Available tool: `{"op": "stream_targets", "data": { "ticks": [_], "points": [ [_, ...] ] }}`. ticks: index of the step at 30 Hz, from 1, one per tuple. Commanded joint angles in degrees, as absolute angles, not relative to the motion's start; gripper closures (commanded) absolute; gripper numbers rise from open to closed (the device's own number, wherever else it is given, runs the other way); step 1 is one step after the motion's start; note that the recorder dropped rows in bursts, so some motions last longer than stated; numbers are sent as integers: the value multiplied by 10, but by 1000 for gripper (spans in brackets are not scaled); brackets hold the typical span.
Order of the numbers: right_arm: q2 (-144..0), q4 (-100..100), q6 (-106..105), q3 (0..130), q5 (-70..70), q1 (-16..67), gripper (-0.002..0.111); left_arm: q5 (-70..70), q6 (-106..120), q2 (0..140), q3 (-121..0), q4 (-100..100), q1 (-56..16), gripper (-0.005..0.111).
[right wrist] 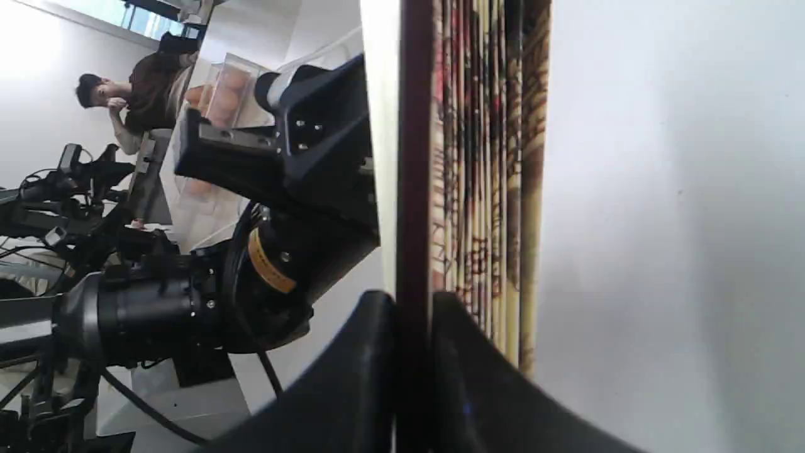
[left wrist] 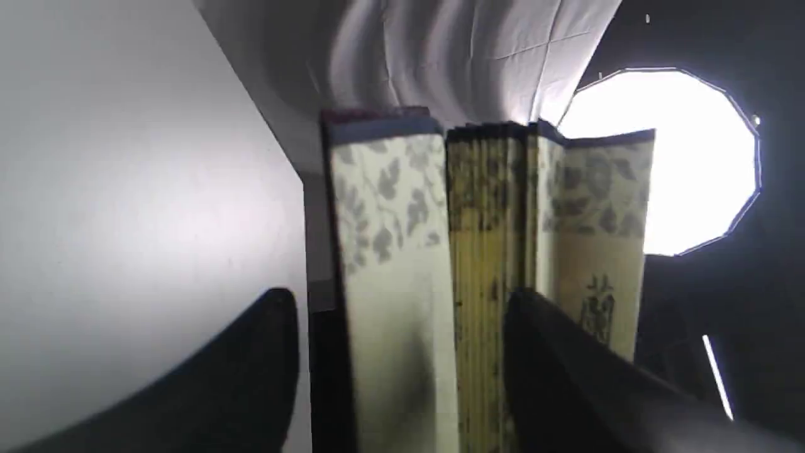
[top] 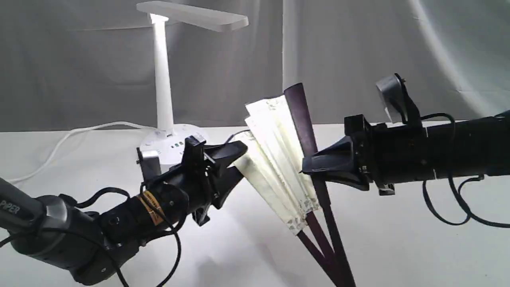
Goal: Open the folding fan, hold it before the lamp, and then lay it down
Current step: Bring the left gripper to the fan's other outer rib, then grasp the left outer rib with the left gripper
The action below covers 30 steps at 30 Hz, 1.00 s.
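Left pincer [top: 239, 163] spread wide; right pincer [top: 308, 167] clamped, arms facing.

2 black arms [top: 458, 147] with loose black cables, yellow band at 1 wrist, grey wrist cameras, wedge-shaped claws

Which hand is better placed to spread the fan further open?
Left. The left hand stands open around the fan's loose folds, free to pull them. The right hand is shut on the dark guard, anchoring it.

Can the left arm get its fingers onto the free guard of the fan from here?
Probably yes. The left gripper stands open with the folding fan pleats and near guard already between its fingers; nothing blocks it. The right gripper pinches the other guard.
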<state>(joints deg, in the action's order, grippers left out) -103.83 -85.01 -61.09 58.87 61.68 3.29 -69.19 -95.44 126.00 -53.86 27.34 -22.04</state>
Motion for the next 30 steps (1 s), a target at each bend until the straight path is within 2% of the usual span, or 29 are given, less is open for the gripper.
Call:
{"op": "stream_targets", "data": {
  "ticks": [1,10,13,18,21,30],
  "points": [
    [-1036,-862,-617,585,632,35,108,-692,-959,1256,-543,285,-222,56],
    [-1036,-877,-612,585,651,46,108,-700,-959,1256,-543,279,-222,57],
    [-1037,-873,-612,585,652,50,108,-700,-959,1256,-543,284,-222,68],
    [-1037,-840,-612,585,661,50,108,-700,-959,1256,-543,306,-222,96],
    [-1037,-838,-611,585,660,50,108,-700,-959,1256,-543,306,-222,106],
    [-1037,-840,-611,585,660,52,108,-700,-959,1256,-543,307,-222,107]
  ]
}}
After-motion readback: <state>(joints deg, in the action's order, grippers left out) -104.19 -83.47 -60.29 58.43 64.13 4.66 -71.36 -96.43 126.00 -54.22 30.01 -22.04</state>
